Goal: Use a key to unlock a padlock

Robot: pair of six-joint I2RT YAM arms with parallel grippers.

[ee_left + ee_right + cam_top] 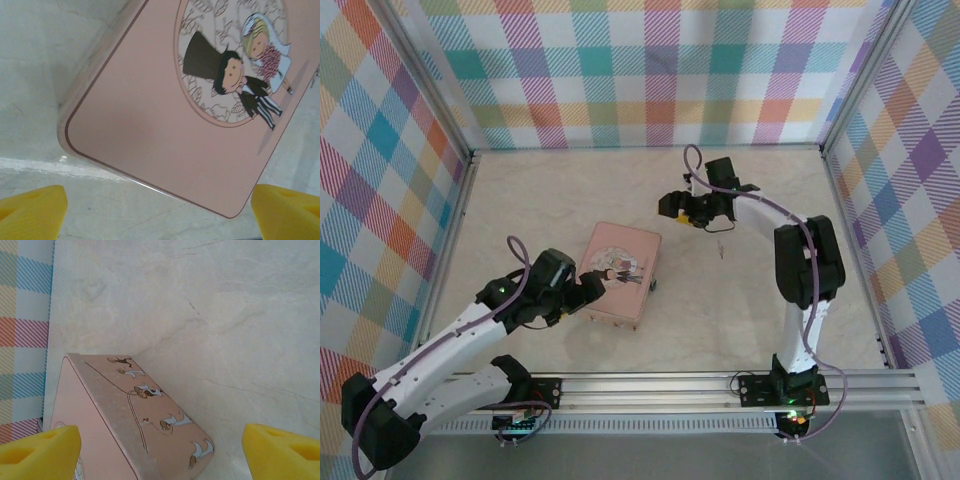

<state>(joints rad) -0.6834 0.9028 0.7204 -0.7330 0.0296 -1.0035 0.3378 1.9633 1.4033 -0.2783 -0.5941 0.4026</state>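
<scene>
A small dark speck (653, 285) is attached to the right side of the pink tin (620, 275); it looks like the padlock but is too small to make out. A thin dark sliver (721, 248), probably the key, lies further right on the bare table. My left gripper (592, 292) is open at the tin's near left side, its yellow fingertips (32, 207) low over the tin's corner (165, 150), holding nothing. My right gripper (688, 218) hangs open behind the tin, its yellow fingertips (285, 450) spread wide, with the tin's side (150, 415) below.
Checked walls (620, 70) close in the pale marble table (770, 200) on three sides. A metal rail (720, 385) runs along the near edge at the arm bases. There is bare table to the right of the tin and behind it.
</scene>
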